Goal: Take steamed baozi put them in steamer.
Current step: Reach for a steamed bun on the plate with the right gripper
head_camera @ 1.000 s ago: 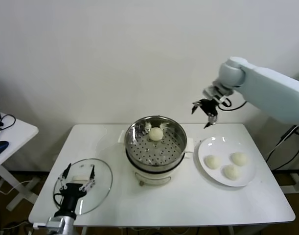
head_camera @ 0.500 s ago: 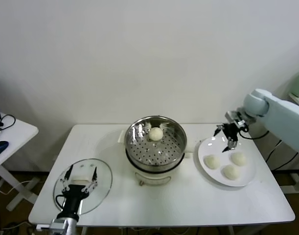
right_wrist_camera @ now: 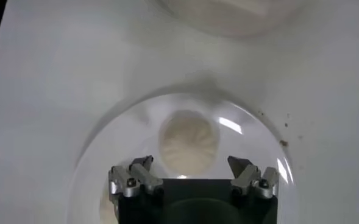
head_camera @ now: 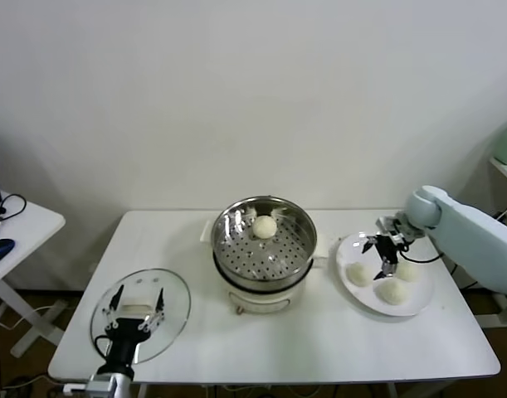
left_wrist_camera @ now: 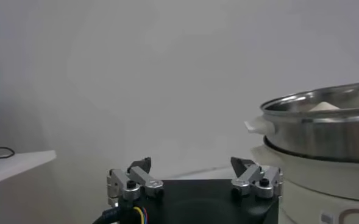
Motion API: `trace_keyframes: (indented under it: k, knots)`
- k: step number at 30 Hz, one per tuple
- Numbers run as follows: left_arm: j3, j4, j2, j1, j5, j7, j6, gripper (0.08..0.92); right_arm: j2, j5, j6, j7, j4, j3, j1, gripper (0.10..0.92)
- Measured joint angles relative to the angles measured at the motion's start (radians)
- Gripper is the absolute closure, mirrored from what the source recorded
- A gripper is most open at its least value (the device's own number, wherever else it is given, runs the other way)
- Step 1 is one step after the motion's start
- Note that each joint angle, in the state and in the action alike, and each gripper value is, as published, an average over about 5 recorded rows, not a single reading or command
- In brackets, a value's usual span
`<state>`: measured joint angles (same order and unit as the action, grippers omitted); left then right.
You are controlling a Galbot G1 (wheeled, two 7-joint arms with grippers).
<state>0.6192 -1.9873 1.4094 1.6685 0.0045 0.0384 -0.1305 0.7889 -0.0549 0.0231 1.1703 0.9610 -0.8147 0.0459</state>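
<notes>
Nearest us we recorded the left hand (head_camera: 135, 308), idle and spread wide, hovering over the glass lid (head_camera: 172, 292) at the table's (head_camera: 319, 348) front left corner. Further back, on the right, we listed a white plate (head_camera: 417, 305) bearing three steamed baozi (head_camera: 392, 291), and over it the right hand (head_camera: 379, 255), spread wide and holding nothing, poised just above the bun (right_wrist_camera: 189, 142) nearest the steamer. Mid-table we noted the steamer (head_camera: 266, 249), its perforated basket holding one bun (head_camera: 264, 226) toward the rear. Our tally: one of four delivered, three outstanding; we judged the second pick about to begin.
</notes>
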Motion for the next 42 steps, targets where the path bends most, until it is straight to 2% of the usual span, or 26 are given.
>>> trace_keyframes:
  k: [26, 42]
  knots:
    - [-0.003, 0.019, 0.005, -0.006, 0.003, 0.001, 0.002, 0.177, 0.086, -0.054, 0.009, -0.019, -0.096, 0.043, -0.055, 0.204]
    - [-0.006, 0.022, 0.009, -0.011, 0.003, 0.001, 0.004, 0.177, 0.095, -0.057, 0.009, -0.023, -0.107, 0.048, -0.062, 0.303]
